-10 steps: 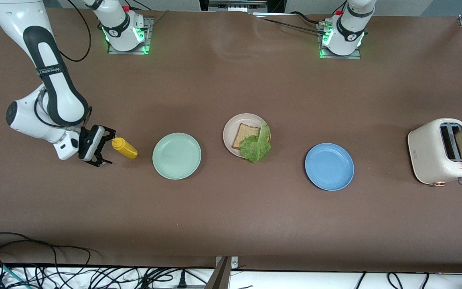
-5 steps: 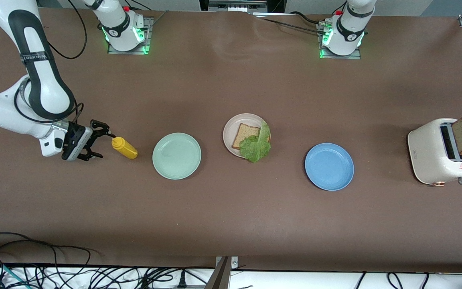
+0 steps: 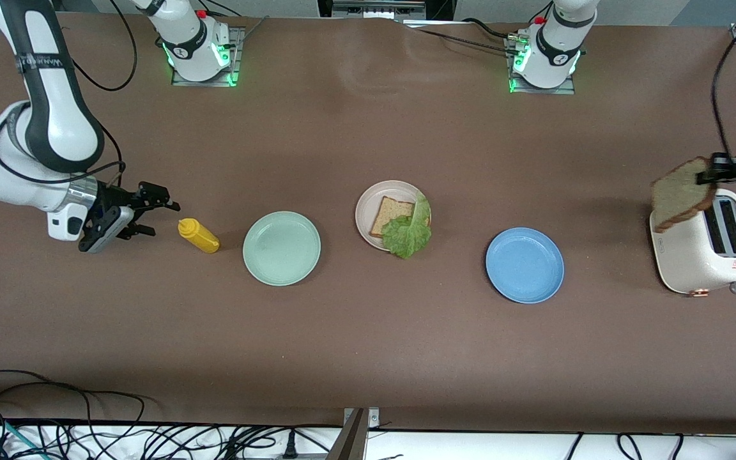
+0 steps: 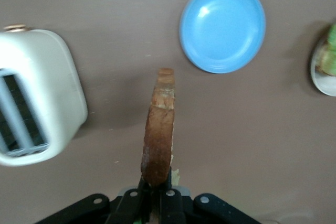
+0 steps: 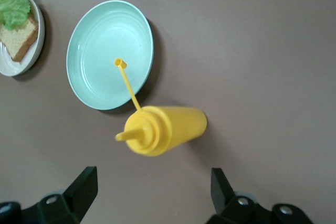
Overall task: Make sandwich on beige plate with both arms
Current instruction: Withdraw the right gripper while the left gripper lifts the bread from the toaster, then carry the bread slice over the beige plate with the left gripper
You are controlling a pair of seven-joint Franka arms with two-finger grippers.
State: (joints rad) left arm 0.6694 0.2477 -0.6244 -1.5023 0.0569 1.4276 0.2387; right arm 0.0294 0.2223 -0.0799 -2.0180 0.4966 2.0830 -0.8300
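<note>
Beige plate (image 3: 368, 203) mid-worktop carries one bread slice (image 3: 391, 214) with a lettuce leaf (image 3: 409, 231) draped over it and hanging off the rim on the side nearer the front camera. Mint-green plate (image 3: 282, 248) sits beside the beige plate toward the right arm's end, blue plate (image 3: 524, 264) beside it toward the left arm's end. Mustard bottle (image 3: 199, 235) stands upright farther out from the beige plate than the mint plate. Right gripper (image 3: 151, 214) is raised and backed off from the bottle, jaws wide, holding nothing. Left gripper (image 3: 722, 170) is over the white toaster (image 3: 703, 249), jaws clamped on the second bread slice (image 3: 681, 193), held on edge. Brown worktop (image 3: 368, 345); cables (image 3: 87, 434) along its front edge.
</note>
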